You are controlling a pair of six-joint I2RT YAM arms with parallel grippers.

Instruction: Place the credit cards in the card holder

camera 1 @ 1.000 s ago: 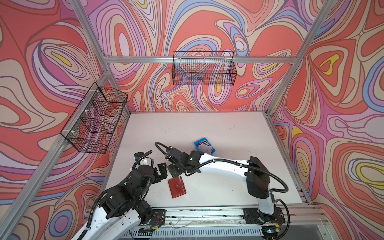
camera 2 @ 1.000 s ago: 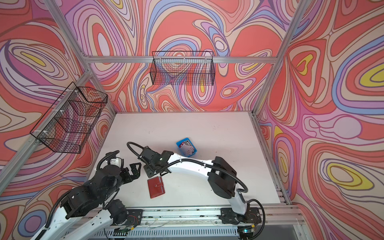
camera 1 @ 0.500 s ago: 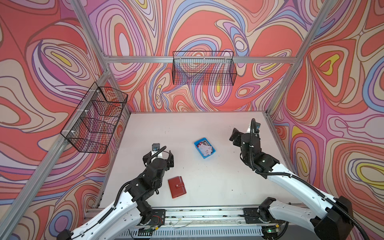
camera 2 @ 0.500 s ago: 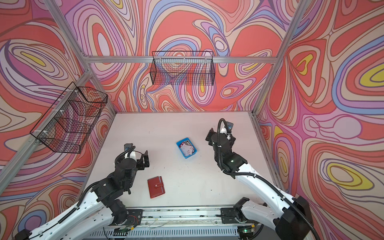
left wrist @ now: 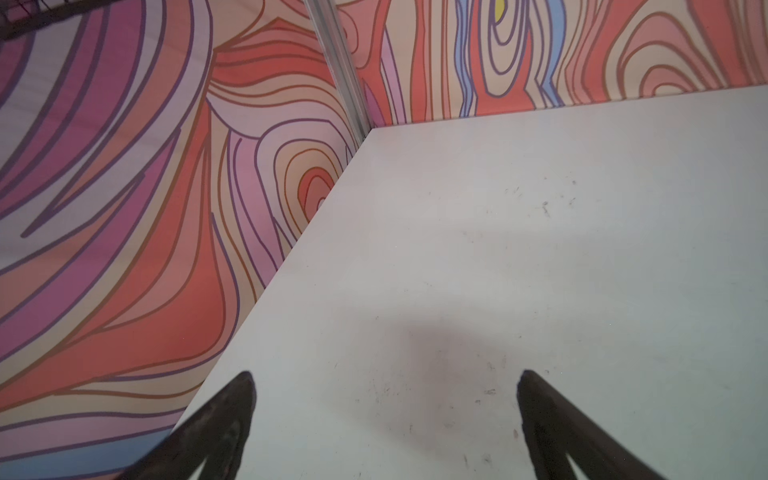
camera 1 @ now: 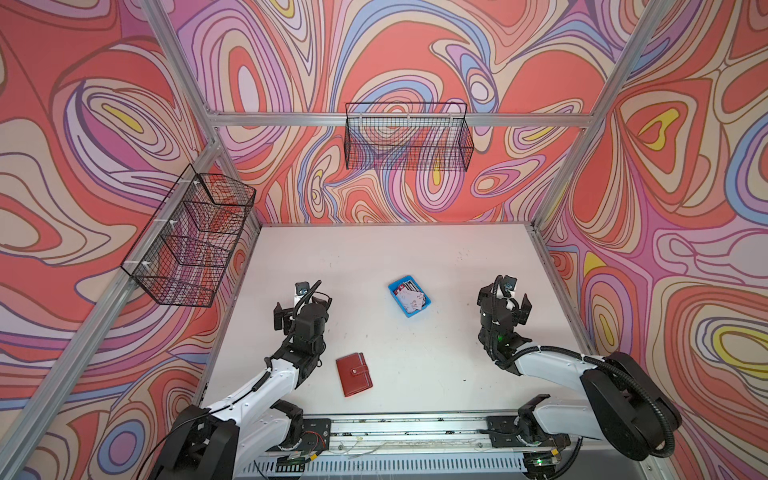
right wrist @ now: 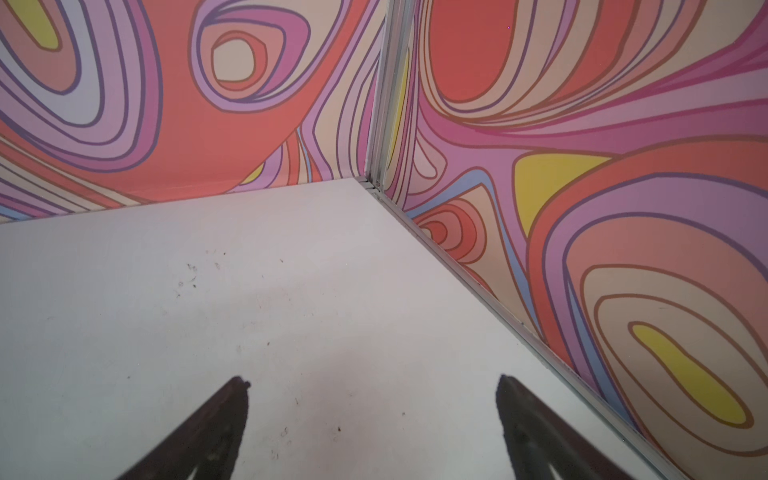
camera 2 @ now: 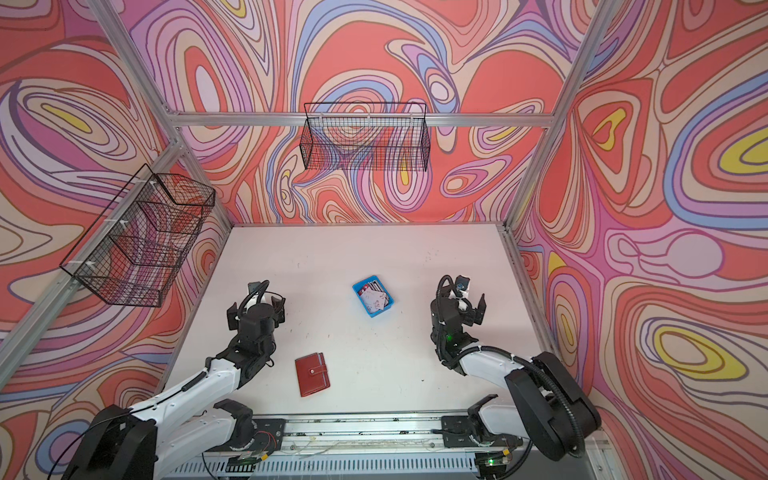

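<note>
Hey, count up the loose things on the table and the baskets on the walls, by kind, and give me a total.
Red card holder: 1
Blue tray: 1
Pile of credit cards, in the tray: 1 (single cards too small to count)
Wire baskets: 2, the second on the side wall
Total: 5

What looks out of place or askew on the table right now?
Nothing is spilled or damaged. The credit cards lie in a loose, uneven heap inside the blue tray. The card holder lies flat and closed, slightly skewed to the table edge. The left gripper and right gripper are empty, jaws open.
</note>
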